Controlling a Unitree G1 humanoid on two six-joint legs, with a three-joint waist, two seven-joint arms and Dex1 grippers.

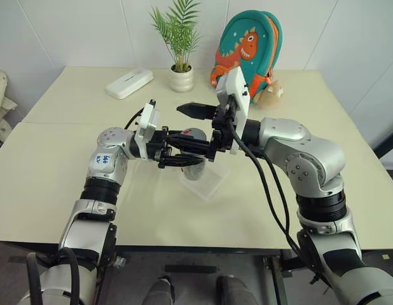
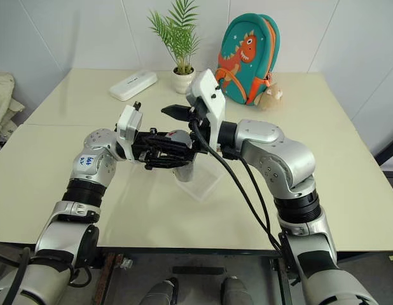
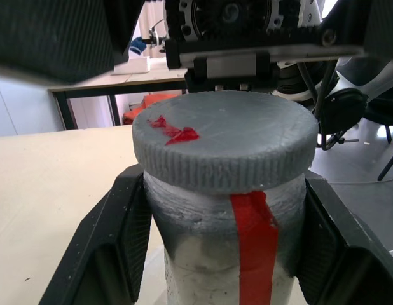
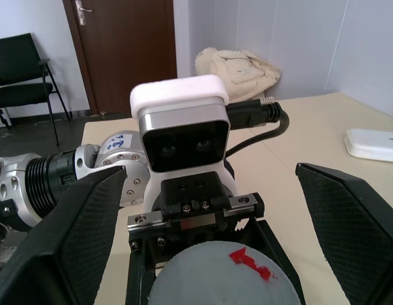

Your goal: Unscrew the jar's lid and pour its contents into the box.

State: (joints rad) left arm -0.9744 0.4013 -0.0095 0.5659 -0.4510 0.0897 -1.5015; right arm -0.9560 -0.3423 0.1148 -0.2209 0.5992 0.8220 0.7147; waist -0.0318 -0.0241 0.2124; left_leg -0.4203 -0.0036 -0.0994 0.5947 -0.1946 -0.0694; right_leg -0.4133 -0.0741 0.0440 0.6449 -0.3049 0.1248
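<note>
Above the box [image 1: 212, 181], the jar [image 1: 195, 166] upright, pinched below the lid [image 3: 222, 143] by the left gripper [image 1: 184, 152]; right gripper [image 1: 198, 124] spread wide, straddling the lid, nearer for unscrewing.

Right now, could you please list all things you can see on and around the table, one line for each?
jar: one, clear with red strip, held above the box
lid: one, grey with a red mark, on the jar
box: one, clear, table centre under the jar
table: one, cream
white case: one, table's far left
plant in white pot: one, green, far edge
dinosaur backpack: one, teal and orange, by the wall
soft toy: one, beige, beside the backpack
left tool: black, shut on the jar
right tool: black, open, at the lid
</note>
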